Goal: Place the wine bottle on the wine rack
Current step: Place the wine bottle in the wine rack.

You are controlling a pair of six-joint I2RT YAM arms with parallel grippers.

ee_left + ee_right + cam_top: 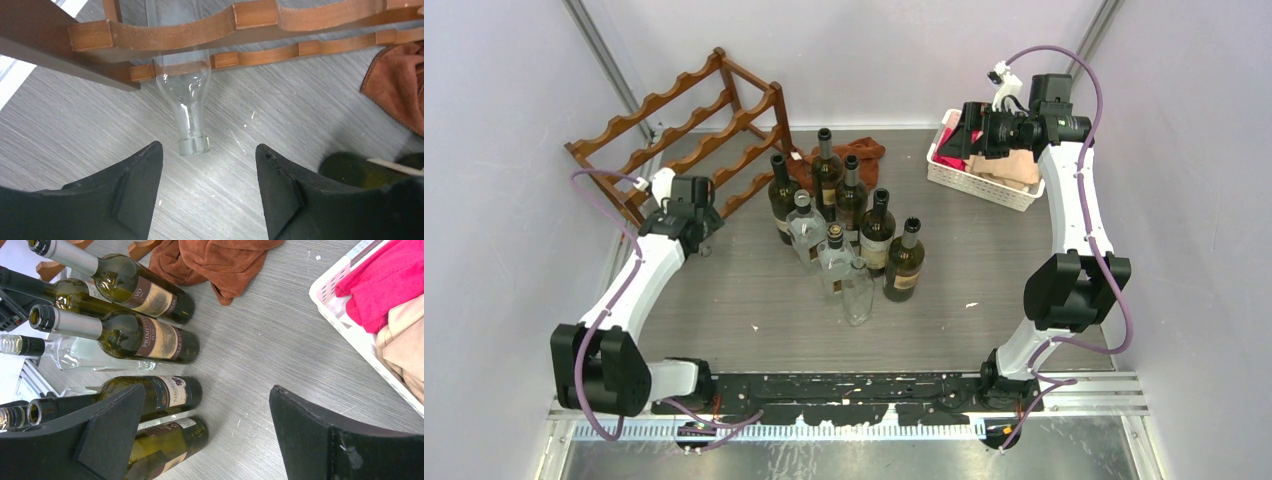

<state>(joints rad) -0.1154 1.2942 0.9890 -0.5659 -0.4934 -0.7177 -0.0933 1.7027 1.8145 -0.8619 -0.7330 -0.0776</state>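
The dark reddish-brown wine rack (686,125) stands at the back left. In the left wrist view a clear glass wine bottle (186,92) lies on a low rail of the rack (175,32), its neck pointing toward me. My left gripper (208,146) is open and empty just short of the bottle's mouth; the top view shows it at the rack's front (701,236). Several more wine bottles (844,225), dark green and clear, stand in a group at the table's middle. My right gripper (207,388) is open and empty, up beside the basket (967,133).
A white plastic basket (954,178) with pink and tan cloths sits at the back right. A brown cloth (864,150) lies behind the bottles, beside the rack's right end. A dark bottle (357,170) stands close to my left gripper's right finger.
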